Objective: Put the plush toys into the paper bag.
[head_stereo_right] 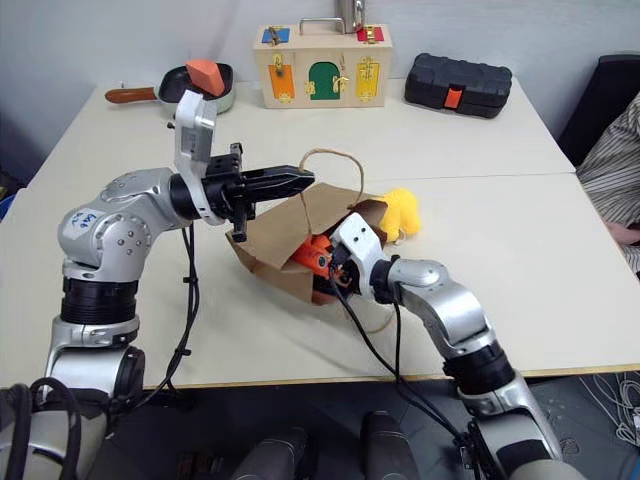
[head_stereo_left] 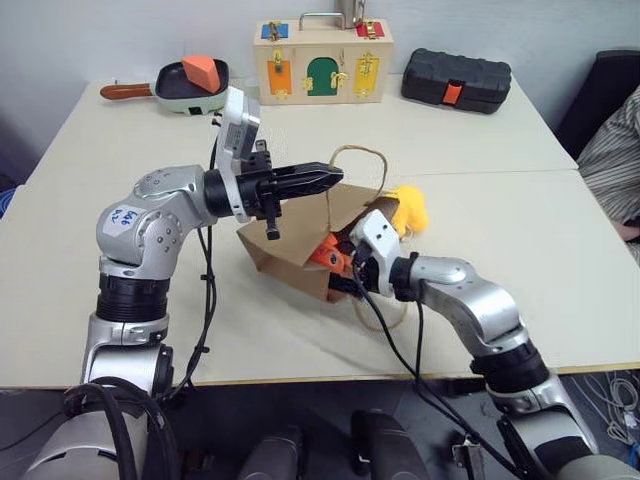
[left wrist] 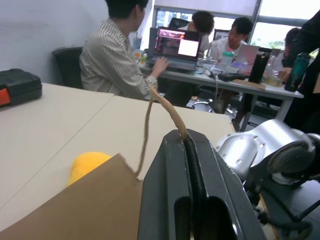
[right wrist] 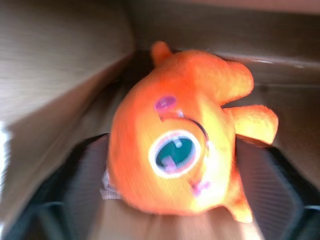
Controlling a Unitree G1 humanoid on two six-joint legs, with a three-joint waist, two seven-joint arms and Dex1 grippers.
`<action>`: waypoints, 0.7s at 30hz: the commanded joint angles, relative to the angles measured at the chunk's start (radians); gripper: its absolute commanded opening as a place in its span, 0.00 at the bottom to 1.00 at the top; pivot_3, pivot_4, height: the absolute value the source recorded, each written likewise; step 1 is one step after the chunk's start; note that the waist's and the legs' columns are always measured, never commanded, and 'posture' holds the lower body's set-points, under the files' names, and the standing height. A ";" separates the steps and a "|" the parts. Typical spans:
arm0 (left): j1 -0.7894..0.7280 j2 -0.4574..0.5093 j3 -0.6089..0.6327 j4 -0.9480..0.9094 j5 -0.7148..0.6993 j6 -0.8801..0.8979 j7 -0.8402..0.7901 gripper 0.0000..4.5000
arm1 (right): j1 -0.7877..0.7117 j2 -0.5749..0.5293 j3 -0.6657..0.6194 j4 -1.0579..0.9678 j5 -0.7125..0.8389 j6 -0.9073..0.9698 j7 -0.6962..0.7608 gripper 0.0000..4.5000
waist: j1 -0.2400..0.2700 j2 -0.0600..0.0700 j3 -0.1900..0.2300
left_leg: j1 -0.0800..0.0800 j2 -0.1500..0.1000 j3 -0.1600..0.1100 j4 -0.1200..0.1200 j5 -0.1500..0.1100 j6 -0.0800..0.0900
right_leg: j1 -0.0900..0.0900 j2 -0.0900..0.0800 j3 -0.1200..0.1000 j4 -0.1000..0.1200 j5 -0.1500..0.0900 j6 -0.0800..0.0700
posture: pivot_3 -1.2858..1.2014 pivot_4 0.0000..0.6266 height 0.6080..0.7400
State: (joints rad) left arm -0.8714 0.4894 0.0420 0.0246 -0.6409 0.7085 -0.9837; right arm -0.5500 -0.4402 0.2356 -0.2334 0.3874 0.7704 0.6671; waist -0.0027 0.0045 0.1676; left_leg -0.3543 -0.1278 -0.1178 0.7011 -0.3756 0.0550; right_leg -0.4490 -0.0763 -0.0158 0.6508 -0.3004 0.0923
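The brown paper bag [head_stereo_left: 290, 250] lies tilted on the table with its mouth towards my right arm. My left gripper [head_stereo_left: 335, 181] is shut on the bag's cord handle [left wrist: 147, 125] and holds that side up. My right gripper [head_stereo_left: 345, 272] reaches into the mouth. Its fingers [right wrist: 75, 180] stand open, wide apart on either side of the orange plush toy [right wrist: 175, 145], which lies inside the bag. The yellow plush toy [head_stereo_left: 410, 208] sits on the table just outside the bag, beside its upper rim.
At the back of the table stand a wooden box with coloured doors [head_stereo_left: 322, 62], a black case [head_stereo_left: 456, 78] and a pan [head_stereo_left: 185, 90] holding an orange block [head_stereo_left: 203, 72]. A person's striped sleeve [head_stereo_left: 615, 150] shows at the right edge.
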 commanded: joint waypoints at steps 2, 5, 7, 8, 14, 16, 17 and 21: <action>0.005 0.022 0.029 -0.018 -0.001 -0.018 0.005 0.00 | 0.042 -0.160 -0.200 -0.268 0.189 0.152 0.085 0.99 | 0.006 0.000 0.000 | 0.000 0.000 -0.002 0.000 0.000 0.000 | 0.001 0.000 0.000 -0.001 0.000 0.000 | 0.52 0.24 1.00; 0.004 0.027 0.031 -0.030 -0.009 -0.012 0.012 0.00 | 0.052 -0.238 -0.390 -0.315 0.369 0.267 0.110 0.99 | 0.007 0.000 0.000 | -0.001 0.000 -0.002 0.000 0.000 0.000 | 0.002 0.000 0.000 -0.005 0.000 0.000 | 0.52 0.24 1.00; 0.004 0.027 0.032 -0.040 -0.012 -0.008 0.015 0.00 | 0.038 -0.277 -0.517 -0.280 0.477 0.317 0.122 0.99 | 0.009 0.000 0.000 | -0.001 0.000 -0.001 -0.001 0.000 0.000 | 0.002 0.000 0.000 -0.005 0.000 0.000 | 0.52 0.24 1.00; 0.004 0.027 0.033 -0.045 -0.015 -0.006 0.017 0.00 | 0.021 -0.285 -0.565 -0.234 0.502 0.326 0.110 0.99 | 0.009 0.000 0.000 | -0.001 0.000 -0.001 -0.001 0.000 0.000 | 0.002 0.000 0.000 -0.005 0.000 0.000 | 0.52 0.24 1.00; 0.003 0.025 0.030 -0.060 -0.021 -0.001 0.017 0.00 | -0.108 -0.241 -0.463 0.121 0.254 0.200 -0.081 0.99 | 0.002 0.000 0.000 | 0.001 0.000 0.001 -0.001 0.000 0.000 | 0.002 0.000 0.002 -0.004 0.000 0.000 | 0.52 0.24 1.00; -0.001 0.022 0.027 -0.056 -0.020 -0.004 0.017 0.00 | -0.169 -0.178 -0.399 0.268 0.168 0.128 -0.127 0.99 | -0.003 0.000 0.000 | 0.001 0.000 0.002 -0.001 0.000 0.000 | 0.002 0.000 0.003 -0.003 0.000 0.000 | 0.52 0.24 1.00; -0.004 0.020 0.026 -0.053 -0.018 -0.006 0.017 0.00 | -0.198 -0.151 -0.377 0.334 0.130 0.093 -0.143 0.99 | -0.004 0.000 0.000 | 0.001 0.000 0.003 -0.001 0.000 0.000 | 0.001 0.000 0.004 -0.003 0.000 0.000 | 0.52 0.24 1.00; -0.009 0.013 0.023 -0.050 -0.015 -0.010 0.017 0.00 | -0.319 -0.031 -0.341 0.624 0.040 -0.017 -0.188 0.99 | -0.007 0.000 0.000 | 0.000 0.000 0.005 -0.002 0.000 0.000 | -0.002 0.000 0.004 0.000 0.000 0.000 | 0.52 0.24 1.00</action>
State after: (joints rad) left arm -0.8591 0.4988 0.0540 0.0034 -0.6443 0.7117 -0.9625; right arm -0.8311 -0.4786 -0.0982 0.3428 0.4498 0.8067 0.4918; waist -0.0101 0.0044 0.1677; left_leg -0.3543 -0.1276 -0.1129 0.6994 -0.3752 0.0551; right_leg -0.4513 -0.0764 -0.0123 0.6518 -0.3004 0.0923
